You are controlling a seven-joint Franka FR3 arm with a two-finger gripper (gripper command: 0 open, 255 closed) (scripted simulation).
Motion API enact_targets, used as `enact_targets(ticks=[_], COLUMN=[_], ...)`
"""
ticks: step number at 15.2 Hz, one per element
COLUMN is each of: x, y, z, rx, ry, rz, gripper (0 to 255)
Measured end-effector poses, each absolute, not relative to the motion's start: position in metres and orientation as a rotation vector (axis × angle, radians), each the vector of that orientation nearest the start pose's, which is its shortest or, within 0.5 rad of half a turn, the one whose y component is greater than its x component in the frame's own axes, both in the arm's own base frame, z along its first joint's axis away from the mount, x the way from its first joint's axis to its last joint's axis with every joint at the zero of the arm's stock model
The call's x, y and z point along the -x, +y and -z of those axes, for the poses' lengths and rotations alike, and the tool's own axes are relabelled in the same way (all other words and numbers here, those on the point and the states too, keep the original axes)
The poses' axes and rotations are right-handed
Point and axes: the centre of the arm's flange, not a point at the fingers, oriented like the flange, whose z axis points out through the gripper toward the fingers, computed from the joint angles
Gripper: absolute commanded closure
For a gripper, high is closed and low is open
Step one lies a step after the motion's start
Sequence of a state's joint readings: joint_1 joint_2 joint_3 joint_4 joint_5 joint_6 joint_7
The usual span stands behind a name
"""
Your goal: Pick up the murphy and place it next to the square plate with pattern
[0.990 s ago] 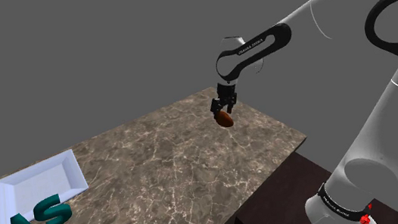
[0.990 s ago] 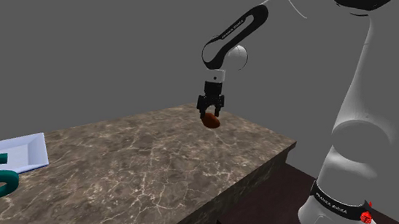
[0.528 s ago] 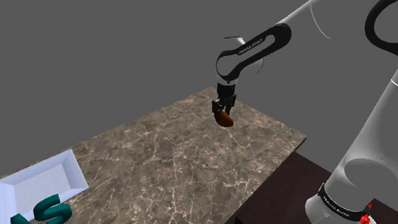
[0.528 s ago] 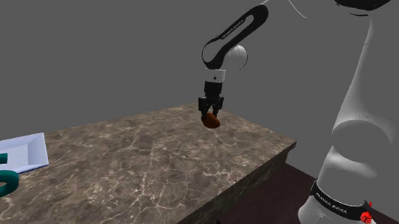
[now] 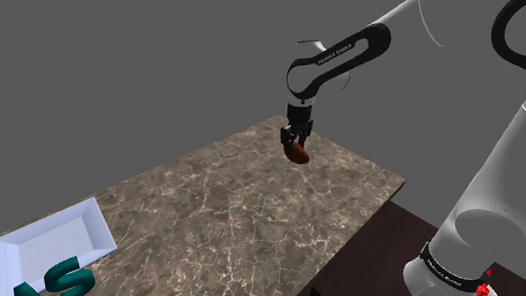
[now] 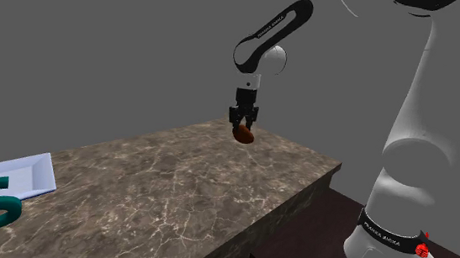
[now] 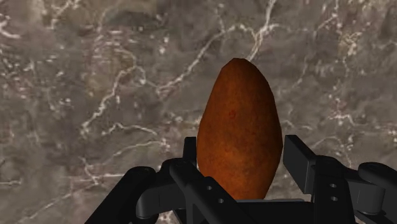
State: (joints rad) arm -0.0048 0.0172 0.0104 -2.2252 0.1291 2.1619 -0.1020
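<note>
The all-black two-finger gripper (image 6: pixel 243 126) clasps a reddish-brown oval potato (image 6: pixel 244 136) above the brown veined marble counter (image 6: pixel 173 187), well apart from the white plate (image 6: pixel 22 173).

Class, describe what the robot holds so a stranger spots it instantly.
Find the brown marble-patterned countertop and follow the white robot arm to its black end effector. Clasped there, above the surface, is a reddish-brown egg-shaped potato, unlike the white square plate and teal letters.

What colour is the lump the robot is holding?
Reddish brown, slightly mottled. The potato shows best in the wrist view.
</note>
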Motion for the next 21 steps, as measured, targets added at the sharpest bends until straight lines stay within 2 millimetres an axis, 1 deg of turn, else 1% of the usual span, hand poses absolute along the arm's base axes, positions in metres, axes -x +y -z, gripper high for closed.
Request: enact_targets(ticks=[21], x=[-0.520], y=[0.007], z=[-0.469], rx=[3.031], ry=[-0.047], rz=[-0.114], gripper=[255])
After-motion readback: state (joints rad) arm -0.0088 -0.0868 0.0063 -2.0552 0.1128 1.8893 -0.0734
